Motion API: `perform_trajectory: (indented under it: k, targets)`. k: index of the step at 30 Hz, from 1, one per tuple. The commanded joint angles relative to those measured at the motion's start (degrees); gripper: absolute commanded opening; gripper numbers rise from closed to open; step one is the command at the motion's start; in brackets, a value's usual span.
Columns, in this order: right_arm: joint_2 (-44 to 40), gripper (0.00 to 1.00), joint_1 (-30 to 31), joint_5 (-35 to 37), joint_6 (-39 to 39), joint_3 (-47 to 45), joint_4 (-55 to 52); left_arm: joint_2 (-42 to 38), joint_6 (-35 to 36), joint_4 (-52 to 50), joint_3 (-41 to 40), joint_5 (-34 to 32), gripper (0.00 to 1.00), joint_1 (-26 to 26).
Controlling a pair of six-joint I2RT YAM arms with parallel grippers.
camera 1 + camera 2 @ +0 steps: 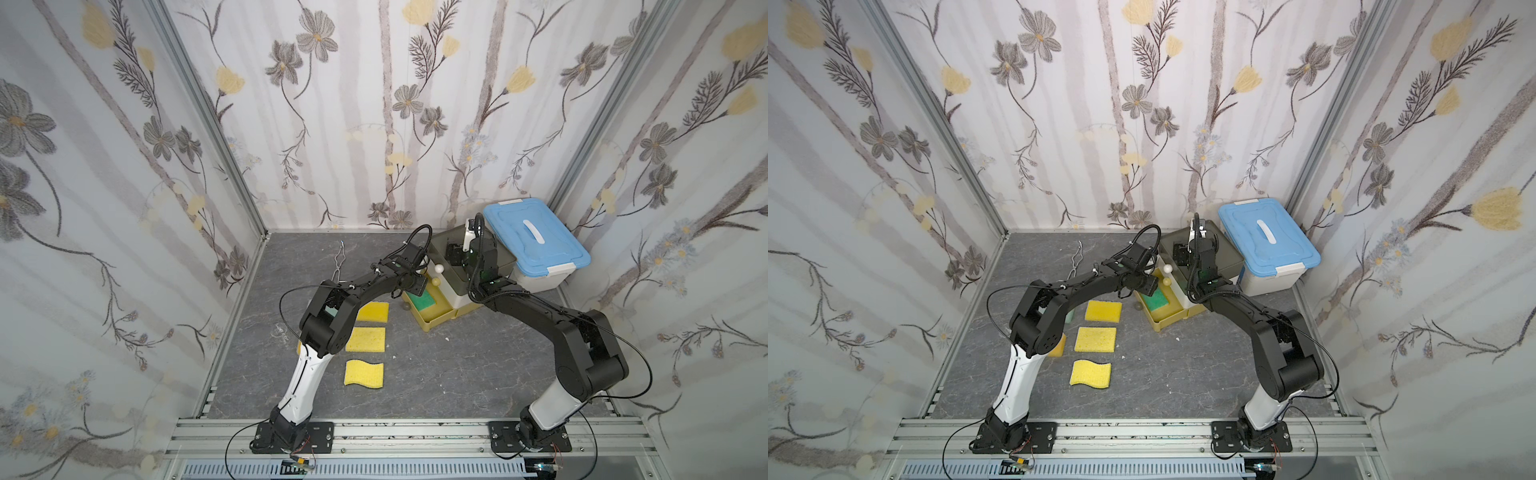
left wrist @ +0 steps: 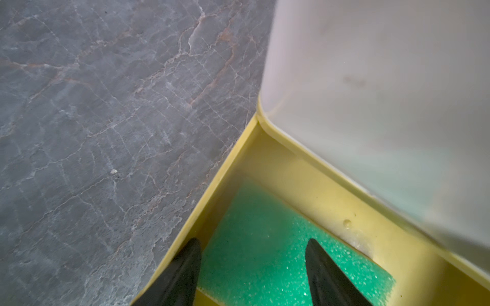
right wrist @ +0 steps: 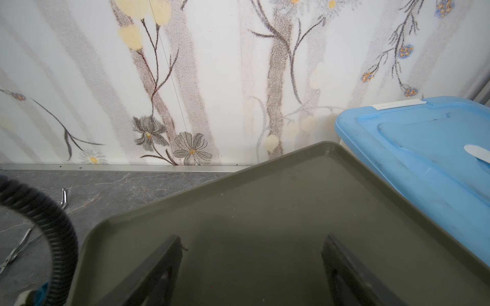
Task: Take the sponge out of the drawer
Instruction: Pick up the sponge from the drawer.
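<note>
The sponge (image 1: 424, 298) (image 1: 1157, 298) (image 2: 265, 251), green side up, lies in the pulled-out yellow drawer (image 1: 436, 323) (image 1: 1169, 323) (image 2: 220, 180). My left gripper (image 2: 253, 241) (image 1: 419, 286) is open and low over the drawer. One fingertip (image 2: 193, 246) is by the drawer's side wall at the sponge's edge, and the other hangs over the green top. Nothing is gripped. My right gripper (image 3: 252, 238) (image 1: 457, 254) stands open over the olive top of the drawer unit (image 3: 265, 190) (image 1: 505, 257), with nothing between its fingers.
Three yellow sponges (image 1: 373, 311) (image 1: 365, 339) (image 1: 363, 374) lie in a row on the grey table near the left arm. A blue-lidded white box (image 1: 536, 237) (image 3: 413, 148) stands right of the drawer unit. Metal tongs (image 1: 338, 262) lie at the back.
</note>
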Motion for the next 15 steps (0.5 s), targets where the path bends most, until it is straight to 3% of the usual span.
perform_trajectory:
  k: [1, 6, 15]
  targets:
    - [2.3, 0.85, 0.1, -3.7, 6.2, -1.6, -23.2, 2.7, -2.6, -6.4, 1.3, -0.4, 0.65, -0.1]
    - [2.4, 0.85, 0.0, -3.6, 6.1, -1.6, -23.1, 5.5, -2.5, -9.9, 4.7, 2.4, 0.62, -0.3]
    - [2.5, 0.85, -0.2, -3.5, 6.0, -1.5, -22.9, 3.1, -4.0, -13.0, 2.9, -3.9, 0.61, -0.6]
